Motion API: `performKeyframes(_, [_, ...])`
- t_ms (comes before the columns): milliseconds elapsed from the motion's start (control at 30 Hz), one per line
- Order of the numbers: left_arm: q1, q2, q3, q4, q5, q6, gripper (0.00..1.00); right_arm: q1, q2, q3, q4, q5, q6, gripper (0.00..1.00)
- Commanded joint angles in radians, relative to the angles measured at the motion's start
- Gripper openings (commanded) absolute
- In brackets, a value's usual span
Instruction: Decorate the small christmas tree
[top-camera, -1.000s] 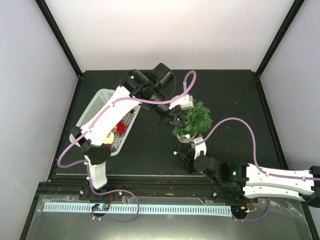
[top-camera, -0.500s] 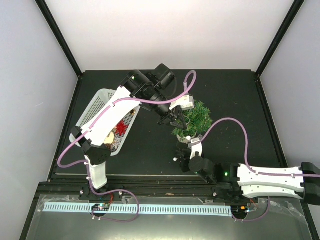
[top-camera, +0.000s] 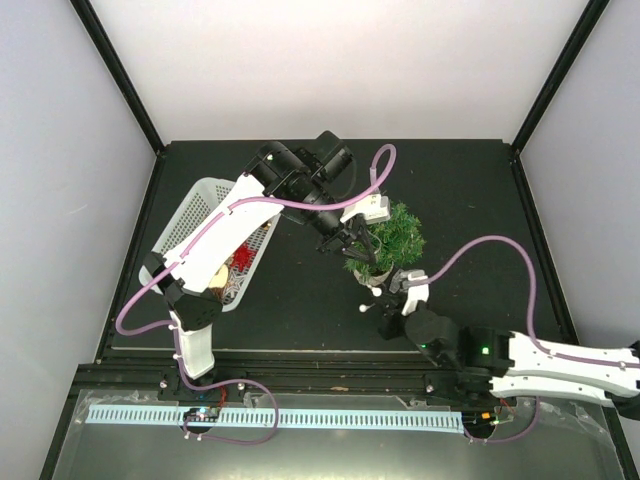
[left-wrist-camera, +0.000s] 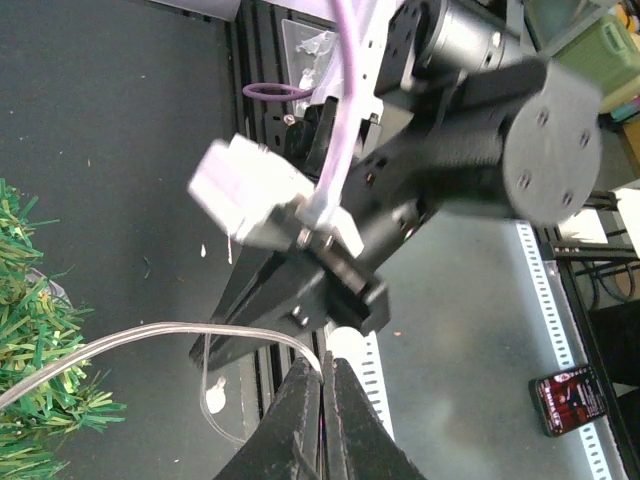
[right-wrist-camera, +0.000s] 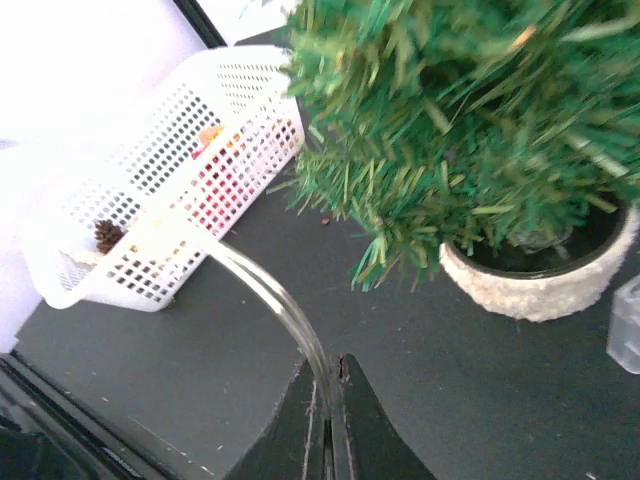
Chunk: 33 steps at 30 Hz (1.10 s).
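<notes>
2 tools (left-wrist-camera: 322, 368) (right-wrist-camera: 328, 368) pinch clear strand (right-wrist-camera: 270, 290) near tree (right-wrist-camera: 470, 120)

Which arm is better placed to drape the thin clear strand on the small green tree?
Left, likely: its fingers pinch the strand at the tree's foliage; right fingers grip it low by the pot.

Black tabletop (top-camera: 480, 200) between pale walls (top-camera: 60, 200), black corner posts (top-camera: 115, 70).

You have the small christmas tree (top-camera: 392, 238) in its pot (right-wrist-camera: 545, 285) near the middle of the table (top-camera: 480, 200). The basket (top-camera: 195, 215) lies to its left, well apart, with ornaments (top-camera: 240, 260) inside. The left gripper (left-wrist-camera: 322, 380) is at the tree's left side and the right gripper (right-wrist-camera: 333, 385) is before the tree. A thin strand (left-wrist-camera: 150, 335) sits between the fingers of each.
</notes>
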Motion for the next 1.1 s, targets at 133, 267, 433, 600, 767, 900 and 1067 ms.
performKeyframes(133, [0.014, 0.03, 0.051, -0.009, -0.042, -0.013, 0.02, 0.004, -0.146, 0.156, -0.412, 0.014, 0.043, 0.01])
performKeyframes(267, [0.038, 0.036, 0.05, 0.01, -0.088, -0.031, 0.02, 0.005, -0.146, 0.213, -0.528, -0.006, 0.101, 0.01])
performKeyframes(433, [0.066, 0.047, 0.039, 0.017, -0.129, -0.038, 0.04, 0.005, -0.149, 0.308, -0.692, -0.001, 0.173, 0.01])
performKeyframes(600, [0.077, 0.048, 0.015, 0.007, -0.14, -0.027, 0.1, 0.005, -0.147, 0.464, -0.888, 0.054, 0.254, 0.01])
performKeyframes(767, [0.077, 0.048, -0.009, -0.007, -0.127, -0.011, 0.15, 0.005, -0.056, 0.666, -1.095, 0.139, 0.34, 0.01])
performKeyframes(900, [0.077, 0.045, -0.013, -0.01, -0.126, -0.004, 0.18, 0.005, 0.027, 0.8, -1.223, 0.197, 0.407, 0.01])
performKeyframes(1067, [0.076, 0.038, -0.017, -0.013, -0.168, 0.004, 0.21, -0.016, 0.055, 0.879, -1.255, 0.239, 0.43, 0.01])
